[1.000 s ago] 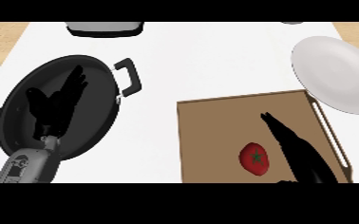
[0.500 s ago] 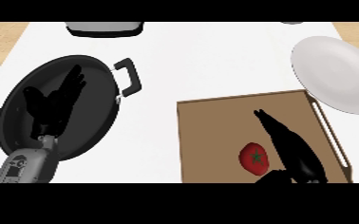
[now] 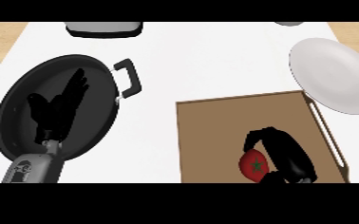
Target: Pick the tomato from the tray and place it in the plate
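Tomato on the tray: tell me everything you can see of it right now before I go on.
The tomato is red, round and smooth-skinned, with a small dark green star-shaped calyx facing up. It lies on the brown wooden tray, near the tray's near edge and about midway across. The right hand is over it, black fingers curled round its far and right sides and hiding that part; most of it shows. Whether it is lifted off the tray cannot be told.

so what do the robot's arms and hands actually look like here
Each robot hand is matte black with slim fingers and a thumb: left robot hand, right robot hand. A grey metallic forearm with a round fitting shows behind the left one. No cables visible.
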